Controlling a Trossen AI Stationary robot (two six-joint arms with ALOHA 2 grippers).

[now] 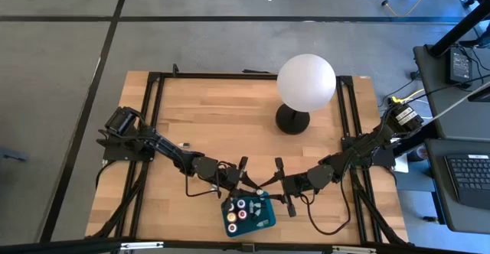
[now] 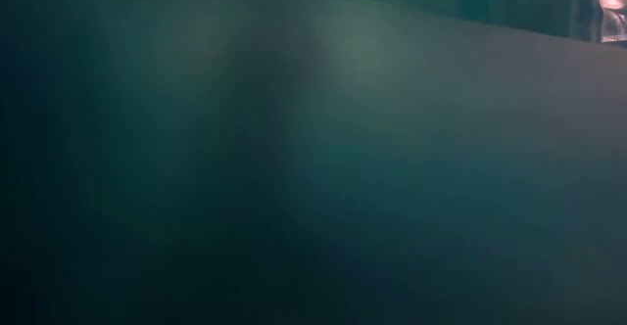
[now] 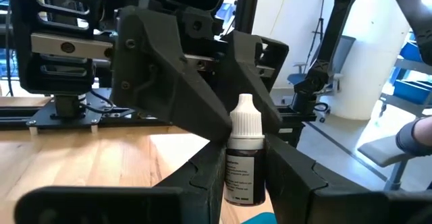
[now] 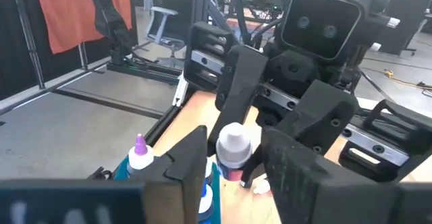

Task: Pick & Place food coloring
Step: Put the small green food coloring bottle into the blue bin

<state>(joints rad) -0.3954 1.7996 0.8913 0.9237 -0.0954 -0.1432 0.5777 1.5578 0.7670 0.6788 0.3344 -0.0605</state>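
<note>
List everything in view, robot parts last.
Dark food coloring bottle with white cap: one, upright between both hands.
Purple-tipped white bottle: one, standing in the tray.
Bottles with coloured tips: several, in the tray.
Teal rectangular tray: one, at the table's near edge.
White globe lamp on a black base: one, far right of the table.
Wooden table: one, light.
Left hand: shut on the dark bottle.
Right hand: around the same bottle's cap.
</note>
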